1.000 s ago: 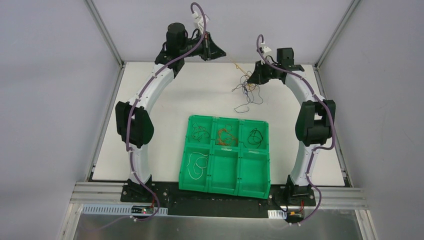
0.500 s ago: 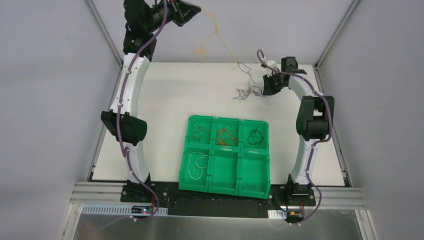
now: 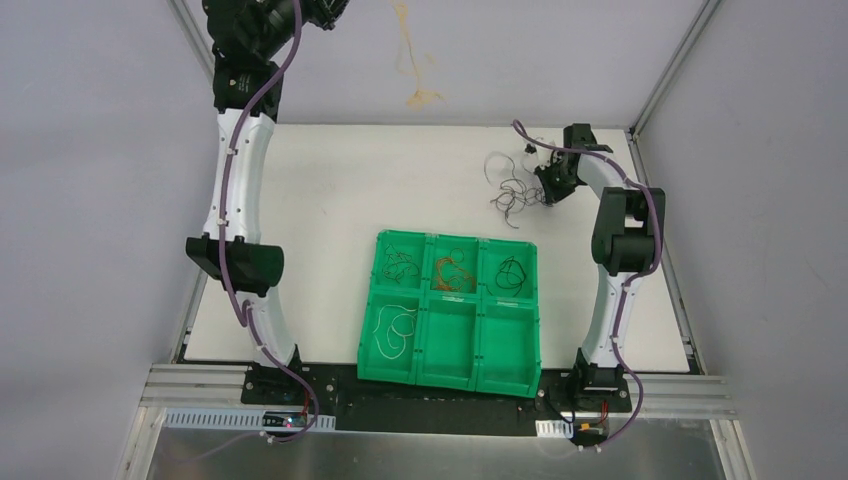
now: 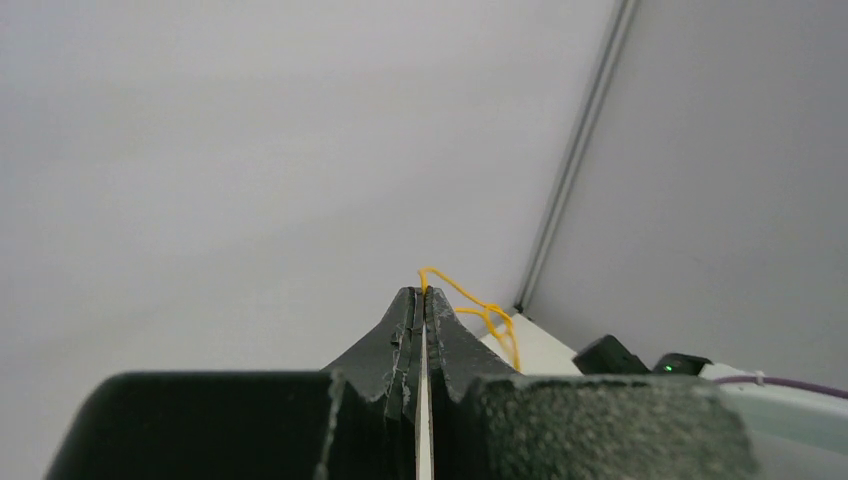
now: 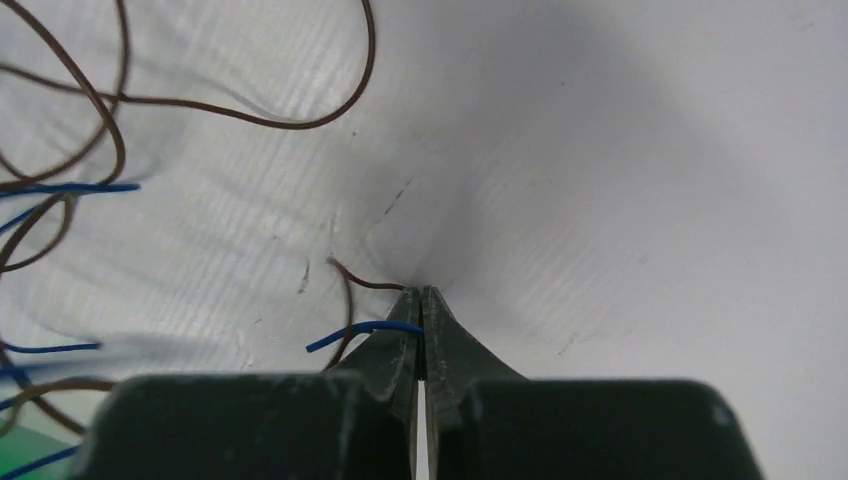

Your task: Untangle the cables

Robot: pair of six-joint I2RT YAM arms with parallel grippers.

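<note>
Yellow cable [image 3: 424, 97] in the air, tangle [image 3: 512, 187] on the desk [image 3: 330, 190].
The left jaws, high at the far left, are clamped on the yellow cable, which dangles above the desk's far edge. The right jaws, low at the far right, are pinched shut on brown [image 5: 350, 275] and blue [image 5: 360, 332] strands of the tangle. More cables lie in the green tray [image 3: 450, 372].

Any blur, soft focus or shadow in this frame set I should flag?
Top external: evenly lit, sharp, though the hanging yellow cable looks faint. Left wrist: left claw soft up close. Right wrist: right claw soft too, a dim shadow on the table at its tip, blue cable ends smeared at the left edge.
</note>
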